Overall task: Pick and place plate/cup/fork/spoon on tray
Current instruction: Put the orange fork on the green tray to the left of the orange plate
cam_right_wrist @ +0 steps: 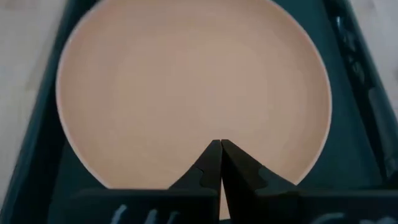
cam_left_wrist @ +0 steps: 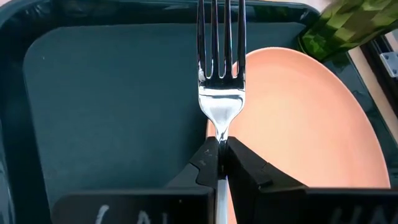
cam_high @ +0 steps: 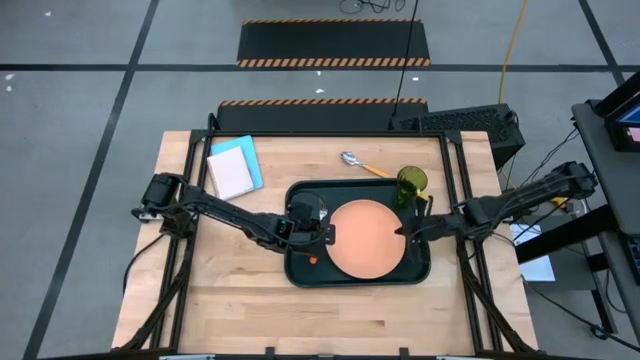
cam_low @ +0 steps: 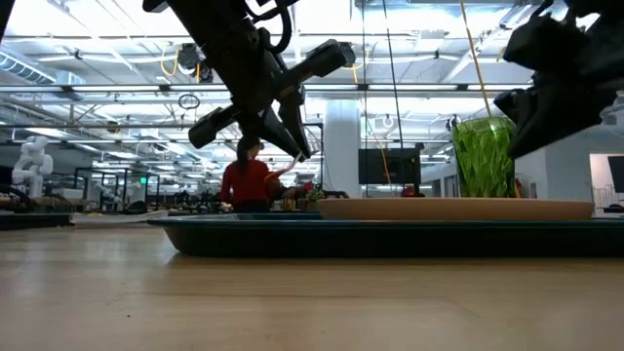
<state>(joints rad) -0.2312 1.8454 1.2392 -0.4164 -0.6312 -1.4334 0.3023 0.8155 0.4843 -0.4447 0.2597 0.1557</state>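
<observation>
Left gripper (cam_left_wrist: 221, 163): fingers pinched on the neck of the fork (cam_left_wrist: 221, 81), just below the tines. In the left wrist view the silver tines point away from the wrist, over the dark floor of the tray (cam_left_wrist: 118, 106), right beside the rim of the plate (cam_left_wrist: 298, 118). In the high view the left gripper (cam_high: 318, 234) sits over the tray's left part, next to the plate's left edge; a bit of orange, apparently the fork's handle, shows near it. The low view shows this gripper (cam_low: 292, 136) above the tray (cam_low: 390, 237), fingers angled down; whether the fork touches the tray floor cannot be told.

Right gripper (cam_right_wrist: 221, 163): fingers pressed together, nothing between them, over the near edge of the plate (cam_right_wrist: 193, 87). In the high view the right gripper (cam_high: 405, 231) is at the plate's right side, arm reaching in from the table's right edge.

Plate (cam_high: 366, 238) lies flat in the tray (cam_high: 300, 272), taking up its middle and right. Cup (cam_high: 411, 183) stands upright at the tray's far right corner, just beyond the plate; in the low view the cup (cam_low: 484, 156) rises behind the plate (cam_low: 453, 208).

Spoon (cam_high: 362, 164) lies on the wooden table (cam_high: 250, 310) outside the tray, just beyond its far rim, bowl to the left. A blue and white notebook (cam_high: 235, 167) lies on the table off the tray's far left corner.

A person in red (cam_low: 247, 178) shows far back in the room.
</observation>
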